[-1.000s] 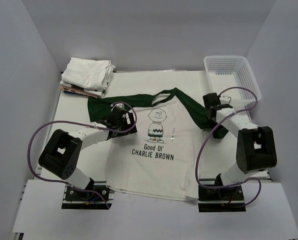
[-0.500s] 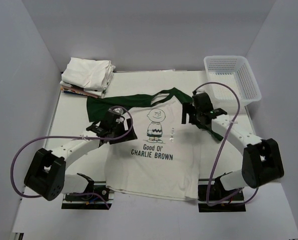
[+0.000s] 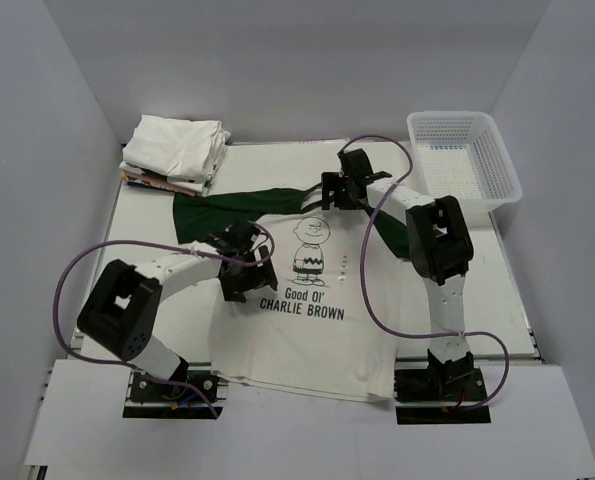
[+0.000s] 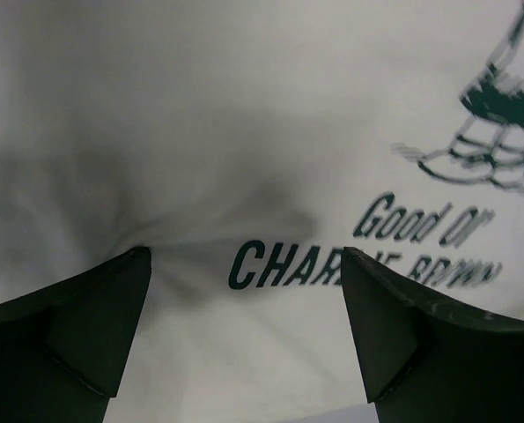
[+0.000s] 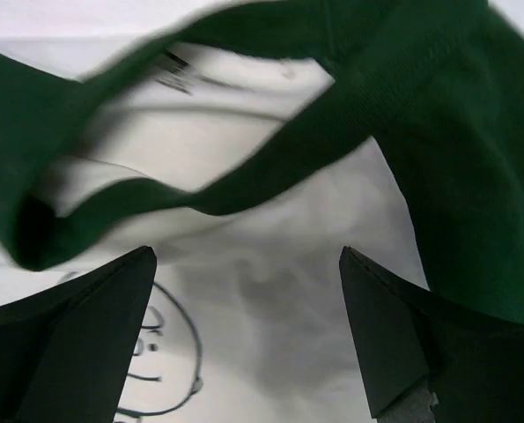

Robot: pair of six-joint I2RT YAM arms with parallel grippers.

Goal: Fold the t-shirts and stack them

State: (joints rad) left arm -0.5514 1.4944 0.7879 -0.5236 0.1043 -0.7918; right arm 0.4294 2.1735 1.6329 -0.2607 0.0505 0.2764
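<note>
A white t-shirt (image 3: 307, 335) with dark green sleeves and a Charlie Brown print lies spread face up in the middle of the table. My left gripper (image 3: 244, 282) hangs open just over its left chest, beside the printed words; the left wrist view shows the white cloth (image 4: 244, 132) between the fingertips (image 4: 103, 317), with nothing held. My right gripper (image 3: 325, 192) is open over the green collar (image 5: 288, 167) at the shirt's far edge, holding nothing. A stack of folded whitish t-shirts (image 3: 177, 148) sits at the back left corner.
A white plastic mesh basket (image 3: 464, 155) stands at the back right corner. The left green sleeve (image 3: 217, 212) lies flat towards the folded stack. Grey walls close in the table on the left, back and right.
My right arm has swung from the right sleeve leftwards and away to the collar, its jaws now wide. The left gripper has slid a little nearer, towards the printed words.
</note>
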